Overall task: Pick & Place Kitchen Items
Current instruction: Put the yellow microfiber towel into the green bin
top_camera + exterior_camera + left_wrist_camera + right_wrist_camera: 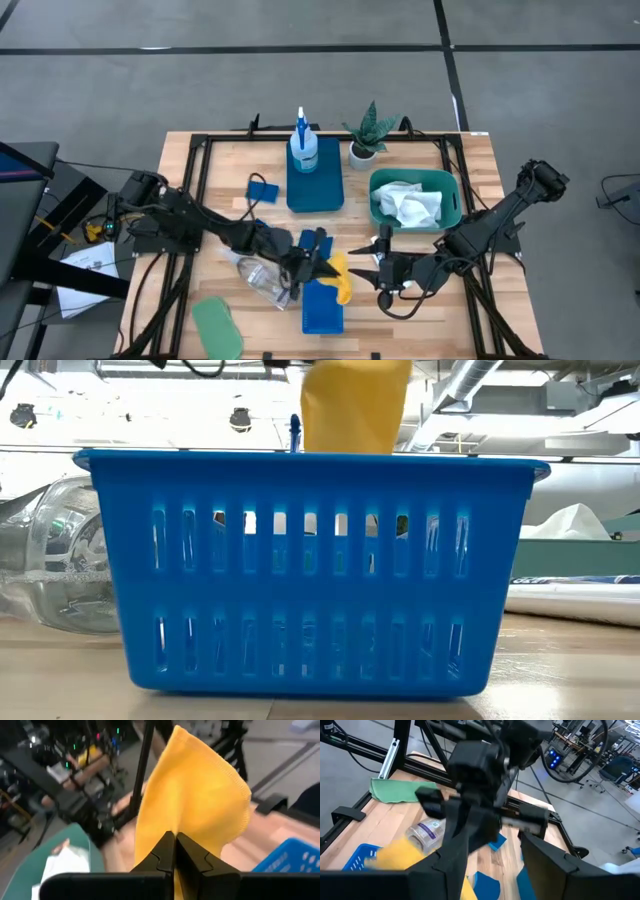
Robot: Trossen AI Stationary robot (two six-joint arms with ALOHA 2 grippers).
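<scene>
A yellow cloth (192, 805) is pinched in the left end effector (174, 851), whose two dark fingers are pressed tight together on the fabric, as shown in the left wrist view. In the high view that end effector (318, 262) is placed near the front middle of the tabletop (470, 170), right above the near blue basket (322, 310), with the cloth (341, 275) hanging at the basket's far end. From the low view the cloth (355, 405) is seen dangling just above the basket's rim (310, 460), not lying inside.

The right end effector (382, 268) is parked just to the right of the cloth, pointing toward it. Its fingers (545, 870) are held partly apart and nothing is seen between them.

A clear plastic bottle (262, 280) is lying on its side just left of the basket, partly under the left arm. A green cloth (217, 325) is spread at the front left corner. A small blue sponge (262, 190) is sitting at the left middle.

Further back, a spray bottle (303, 148) is stood upright in a blue tray (315, 185), with a potted plant (365, 135) beside it. White cloths (410, 205) are bunched inside a teal tub (455, 200) on the right.
</scene>
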